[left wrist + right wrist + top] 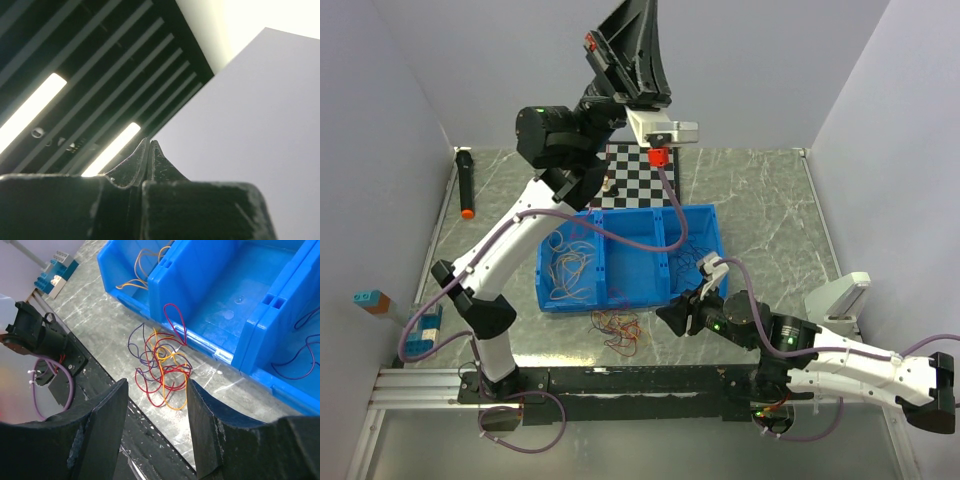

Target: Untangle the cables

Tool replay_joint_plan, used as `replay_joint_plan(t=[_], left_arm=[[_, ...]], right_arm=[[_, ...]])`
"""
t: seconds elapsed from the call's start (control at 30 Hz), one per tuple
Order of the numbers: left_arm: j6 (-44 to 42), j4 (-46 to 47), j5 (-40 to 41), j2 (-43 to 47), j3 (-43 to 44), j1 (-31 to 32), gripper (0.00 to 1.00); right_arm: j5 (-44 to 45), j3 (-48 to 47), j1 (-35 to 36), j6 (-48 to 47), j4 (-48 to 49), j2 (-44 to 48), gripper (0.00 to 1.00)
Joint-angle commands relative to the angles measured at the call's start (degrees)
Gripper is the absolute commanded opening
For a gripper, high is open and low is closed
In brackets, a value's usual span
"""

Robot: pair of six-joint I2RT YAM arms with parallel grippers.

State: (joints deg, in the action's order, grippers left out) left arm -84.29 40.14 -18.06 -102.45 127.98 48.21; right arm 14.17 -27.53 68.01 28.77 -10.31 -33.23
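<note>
**Colleague:** How much room is there around the work?

**Operator:** From overhead I see a grey marbled table [770, 230] boxed in by a left wall [370, 200] and a right wall [900, 180]. A blue bin [695, 212] with three compartments sits mid-table. A checkerboard [635, 180] lies behind it, and a black marker [466, 185] lies near the left wall. The right half of the table is open stone. In front of the bin I have only a narrow strip before the black rail [620, 380] at the near edge.

**Colleague:** Where are the cables, and where are your claws?

**Operator:** The tangle of cables [618, 330], made of red, orange and purple loops, lies on that narrow strip, just beside the bin's front wall. One red loop stands up against that wall. My right claw [156, 425] is low over the table, just to the right of the tangle. Its fingers are partly open with nothing between them. In its wrist view the tangle lies just beyond the fingertips, in line with the gap, and is not touching them.

My left claw [148, 150] is raised high above the far side of the bin, pointing at the ceiling, well apart from the tangle. Its fingers are pressed together and hold nothing.

Loose orange cables [568, 268] lie in the bin's left compartment, and purple cables [688, 245] lie in its right one.
</note>
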Motion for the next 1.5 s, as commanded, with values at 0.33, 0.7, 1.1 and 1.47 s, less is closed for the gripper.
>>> replay_joint_plan(t=[0.33,0.7,1.1,1.47], left_arm=[[0.36,1.96,1.36,-1.08,3.42,0.22,0.01],[1.85,7.23,5.84,4.97,-13.53,-1.01,0.01],[3.78,10.40,7.08,4.20,-18.49,-3.64,0.01],[6.06,7.76,9.19,6.90,-23.53,-4.09,0.01]], right_arm=[[1.12,1.95,-0.33,0.84,1.69,1.15,0.57],[1.65,2.65,-0.33,1.37,0.99,2.64,0.57],[2.09,3.45,-0.42,1.81,1.07,3.26,0.57],[1.65,3.53,-0.60,2.16,1.25,2.82,0.57]])
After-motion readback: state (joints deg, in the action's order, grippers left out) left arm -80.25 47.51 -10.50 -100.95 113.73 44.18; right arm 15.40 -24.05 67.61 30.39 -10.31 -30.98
